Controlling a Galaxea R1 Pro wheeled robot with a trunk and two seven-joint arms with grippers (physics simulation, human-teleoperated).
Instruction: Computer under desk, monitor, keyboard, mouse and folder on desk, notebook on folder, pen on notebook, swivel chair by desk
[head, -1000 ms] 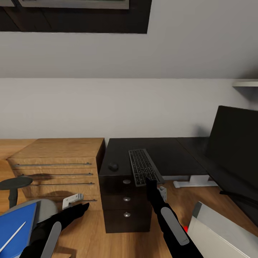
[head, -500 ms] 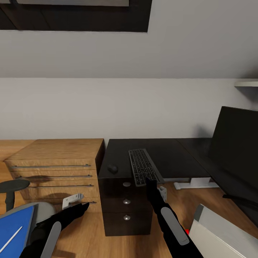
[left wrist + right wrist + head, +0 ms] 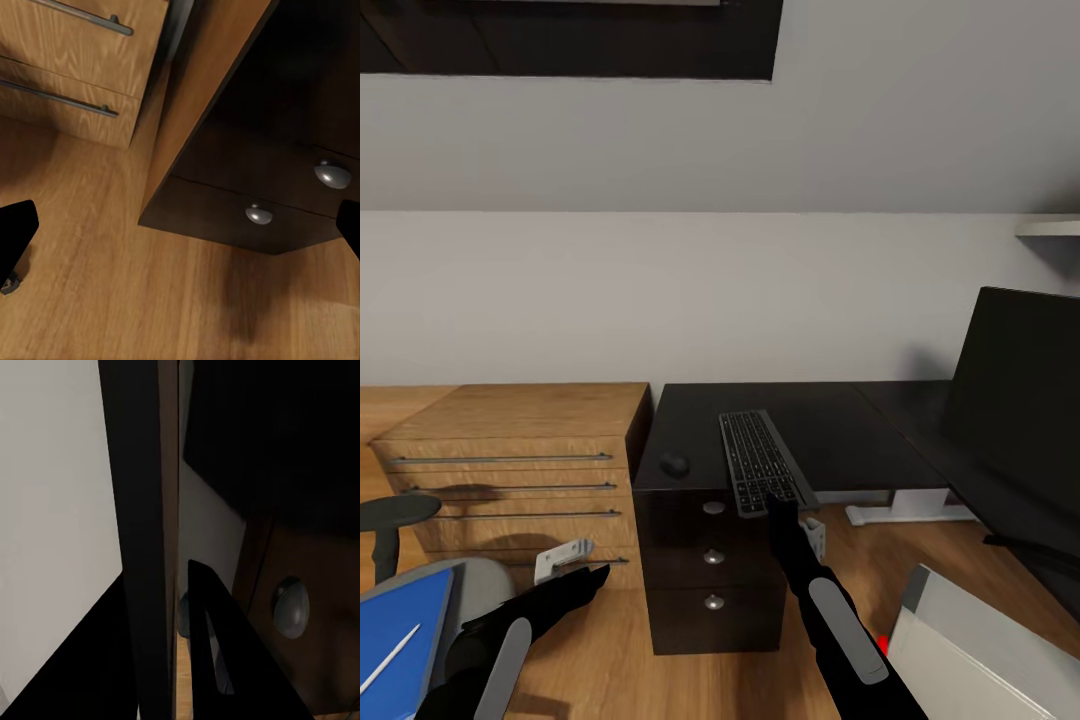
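We are looking down at a dark tabletop (image 3: 830, 420) in the middle of the head view. A keyboard (image 3: 759, 462) is lying on it, and its near end is sticking out a little over the front edge. A small black mouse (image 3: 675, 464) is sitting on the tabletop just to the left of the keyboard, not touching it. A big black monitor (image 3: 1020, 400) is standing at the right edge of the frame.

Our right hand (image 3: 782, 507) is reaching up from the bottom of the frame, and it is sitting right at the near end of the keyboard. In the right wrist view its dark fingers (image 3: 206, 622) are lying on both sides of a thin dark edge, so the hand is grasping the keyboard.

Our left hand (image 3: 588, 580) is hanging low at the lower left, over the wood floor (image 3: 610, 650). In the left wrist view its fingertips (image 3: 15, 232) are showing far apart at the two sides, so it is released and holding nothing.

Under the tabletop dark drawers (image 3: 710, 570) with round knobs are standing. A light wood dresser (image 3: 520, 465) is standing to the left of them. In the lower left corner a blue folder (image 3: 400, 640) is lying on the grey swivel chair (image 3: 480, 585), with a thin white pen (image 3: 388, 660) on top of it.
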